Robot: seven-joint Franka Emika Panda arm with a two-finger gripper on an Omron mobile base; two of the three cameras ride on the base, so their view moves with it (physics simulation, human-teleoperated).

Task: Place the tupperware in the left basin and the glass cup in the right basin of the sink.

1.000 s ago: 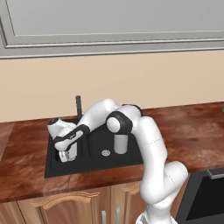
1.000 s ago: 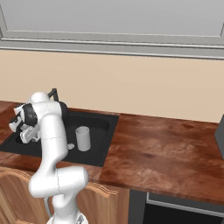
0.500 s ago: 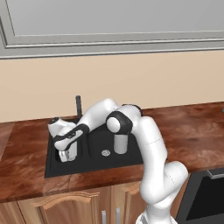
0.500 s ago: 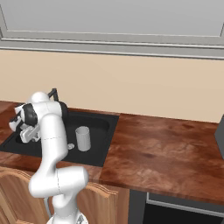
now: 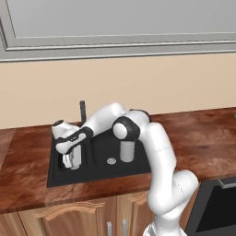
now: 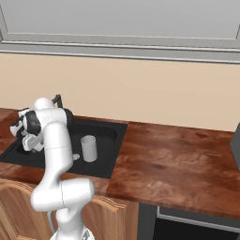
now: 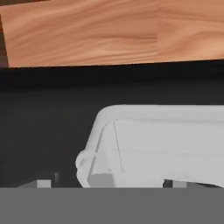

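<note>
A beige wall (image 5: 138,87) below a grey-framed panel (image 5: 120,27) is shown behind a reddish-brown wooden worktop (image 6: 173,159), under which wooden cabinet doors (image 5: 78,221) are seen. A matte black sink (image 5: 99,159) is set into the worktop near its back edge, with a slim dark faucet (image 5: 82,111) rising at the sink's back rim. The sink is divided into two compartments: the wider right basin (image 5: 122,150), fitted with a round silver drain (image 5: 111,161), and the narrower left basin (image 5: 69,166).

The white arm is bent down over the sink, and the gripper (image 5: 69,159) is held low inside the left basin. The tupperware (image 7: 153,146) is seen from the hand camera directly ahead of the gripper and close to it, lying against the black floor of the left basin. Whether it is touched by the fingers cannot be told. It is rendered as a shallow pale grey-white rectangular container with rounded corners and a raised rim. The jaws are spread apart.

The glass cup (image 6: 88,148) is shown standing upright in the right basin, just beside the drain, as a plain pale grey translucent tumbler without a handle.
</note>
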